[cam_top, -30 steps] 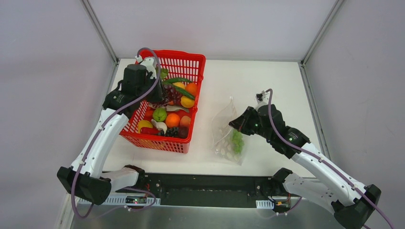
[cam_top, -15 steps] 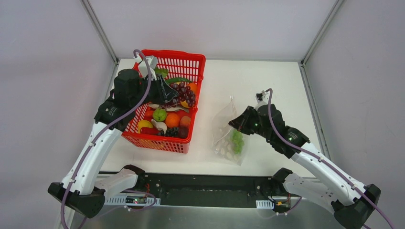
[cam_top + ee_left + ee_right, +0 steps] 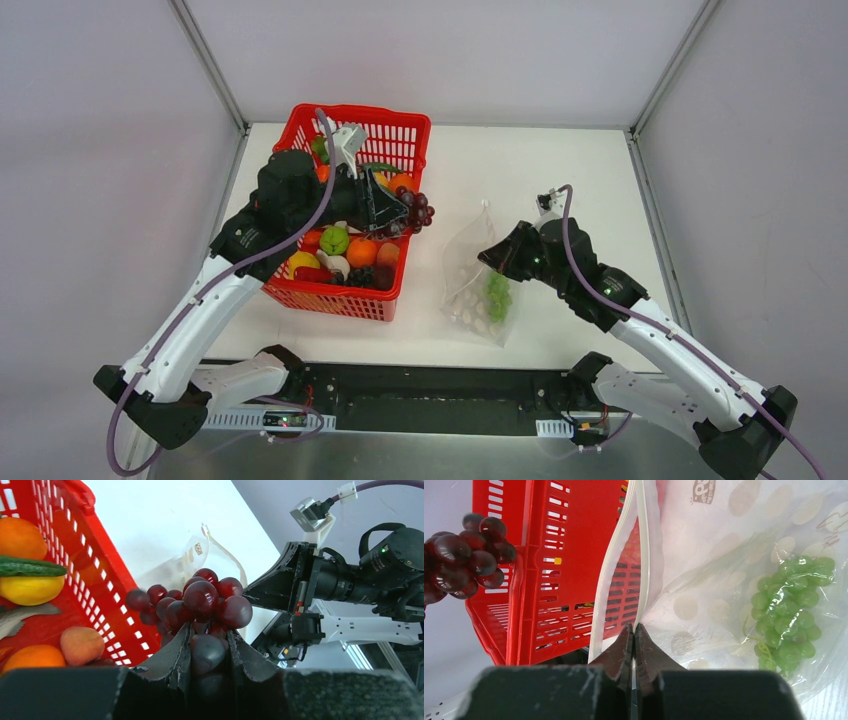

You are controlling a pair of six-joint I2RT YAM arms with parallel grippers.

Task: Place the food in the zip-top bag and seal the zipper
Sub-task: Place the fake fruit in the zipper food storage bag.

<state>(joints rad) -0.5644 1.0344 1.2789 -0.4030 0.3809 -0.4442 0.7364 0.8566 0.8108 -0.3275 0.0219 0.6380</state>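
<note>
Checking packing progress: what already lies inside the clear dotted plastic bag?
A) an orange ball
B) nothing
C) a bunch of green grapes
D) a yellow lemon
C: a bunch of green grapes shows through the clear dotted plastic bag, while the dark red grapes hang in the left gripper outside it.

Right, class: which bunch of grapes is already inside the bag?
The green bunch, seen through the clear dotted bag. The dark red bunch is outside it, clamped in the left gripper.
</note>
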